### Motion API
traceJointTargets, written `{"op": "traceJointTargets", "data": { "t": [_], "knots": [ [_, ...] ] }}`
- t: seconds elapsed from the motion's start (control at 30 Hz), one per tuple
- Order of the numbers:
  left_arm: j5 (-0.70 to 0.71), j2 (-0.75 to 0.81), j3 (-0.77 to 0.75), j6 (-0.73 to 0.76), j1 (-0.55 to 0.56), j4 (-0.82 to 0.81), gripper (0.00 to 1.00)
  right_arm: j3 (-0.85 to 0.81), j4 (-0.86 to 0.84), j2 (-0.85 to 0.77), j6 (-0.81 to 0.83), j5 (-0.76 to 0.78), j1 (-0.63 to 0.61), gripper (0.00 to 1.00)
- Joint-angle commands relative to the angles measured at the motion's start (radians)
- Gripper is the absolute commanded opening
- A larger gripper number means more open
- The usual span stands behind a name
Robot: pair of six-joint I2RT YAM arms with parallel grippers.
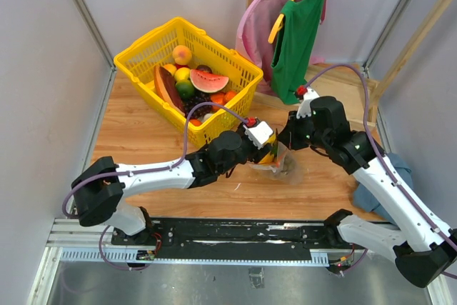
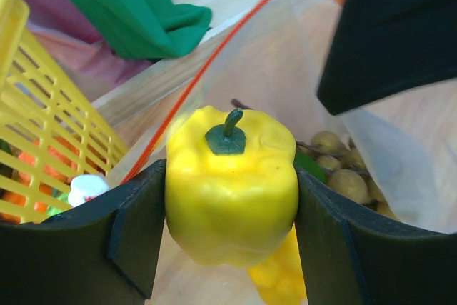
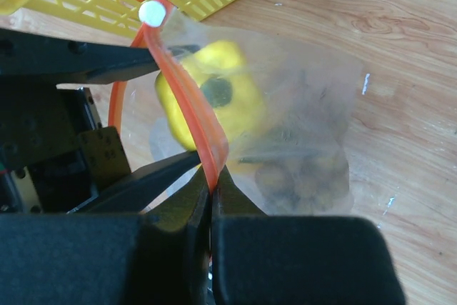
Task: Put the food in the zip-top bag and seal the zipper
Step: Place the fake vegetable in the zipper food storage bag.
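My left gripper (image 2: 232,213) is shut on a yellow pepper (image 2: 232,183) with a green stem, gripping it by both sides. It holds the pepper in the mouth of the clear zip-top bag (image 3: 314,105). Deeper in the bag lie an olive-brown grape bunch (image 2: 344,176), another yellow piece (image 2: 282,273) and a bit of green (image 2: 311,165). The orange-red zipper (image 2: 214,55) curves around the bag's opening. My right gripper (image 3: 214,189) is shut on that zipper (image 3: 189,98), holding the mouth up. In the top view both grippers meet over the bag (image 1: 284,163) at mid-table.
A yellow mesh basket (image 1: 143,51) full of toy fruit stands just behind the left gripper. Green (image 1: 296,33) and pink (image 1: 253,26) garments hang on a wooden rack at the back right. A blue cloth (image 1: 400,169) lies by the right arm.
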State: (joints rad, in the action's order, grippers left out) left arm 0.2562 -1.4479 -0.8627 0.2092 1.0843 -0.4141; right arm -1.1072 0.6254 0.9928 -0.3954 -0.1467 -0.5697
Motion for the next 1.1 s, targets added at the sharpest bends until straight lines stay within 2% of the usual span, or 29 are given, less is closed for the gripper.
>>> {"op": "traceJointTargets", "data": {
  "t": [0.0, 0.23, 0.4, 0.6, 0.77, 0.87, 1.07],
  "knots": [
    [0.147, -0.034, -0.049, -0.038, 0.006, -0.098, 0.61, 0.011, -0.042, -0.016, -0.005, -0.048, -0.016, 0.00],
    [0.100, -0.010, -0.060, -0.106, 0.014, -0.040, 0.85, 0.024, -0.051, -0.031, -0.015, -0.028, -0.016, 0.01],
    [0.016, 0.062, -0.077, -0.186, 0.013, 0.080, 0.93, 0.041, -0.066, -0.053, -0.030, 0.009, -0.015, 0.01],
    [-0.031, 0.165, -0.167, -0.363, 0.013, 0.364, 0.93, 0.051, -0.068, -0.075, -0.039, 0.059, -0.016, 0.01],
    [-0.033, 0.233, -0.182, -0.621, 0.013, 0.552, 0.92, 0.053, -0.075, -0.079, -0.039, 0.063, -0.016, 0.01],
    [0.022, 0.254, -0.183, -0.764, 0.013, 0.656, 0.88, 0.065, -0.089, -0.085, -0.046, 0.059, -0.016, 0.01],
    [0.038, 0.191, -0.201, -0.932, 0.014, 0.801, 0.78, 0.075, -0.102, -0.085, -0.048, 0.053, -0.015, 0.01]
  ]
}}
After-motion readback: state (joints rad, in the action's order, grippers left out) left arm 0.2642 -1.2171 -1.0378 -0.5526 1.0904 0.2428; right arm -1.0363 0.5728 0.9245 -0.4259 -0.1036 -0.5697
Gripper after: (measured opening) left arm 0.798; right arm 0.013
